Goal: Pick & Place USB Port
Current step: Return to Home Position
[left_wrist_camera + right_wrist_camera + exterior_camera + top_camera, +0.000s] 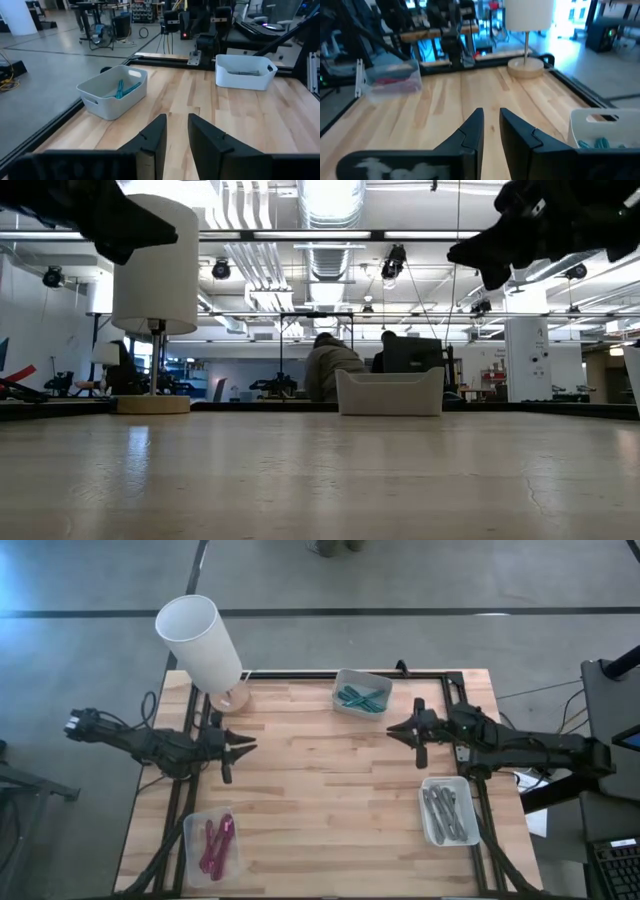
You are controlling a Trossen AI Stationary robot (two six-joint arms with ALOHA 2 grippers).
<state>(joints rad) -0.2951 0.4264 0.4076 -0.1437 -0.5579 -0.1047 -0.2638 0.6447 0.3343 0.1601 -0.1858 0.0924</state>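
Observation:
A white bin (362, 693) with teal pieces stands at the table's far middle; it also shows in the left wrist view (114, 91). A clear bin (213, 845) with pink pieces stands at the near left. A white bin (449, 810) with grey metal pieces stands at the near right. My left gripper (245, 747) hovers over the table's left side, its fingers (155, 132) a narrow gap apart and empty. My right gripper (392, 730) hovers over the right side, its fingers (472, 127) also a narrow gap apart and empty. The two grippers point toward each other.
A lamp (200, 645) with a white shade stands on its round wooden base at the far left corner. A black frame (300, 673) runs along the table's edges. Bare wood lies between the two grippers. People sit in the room beyond the far edge (330, 365).

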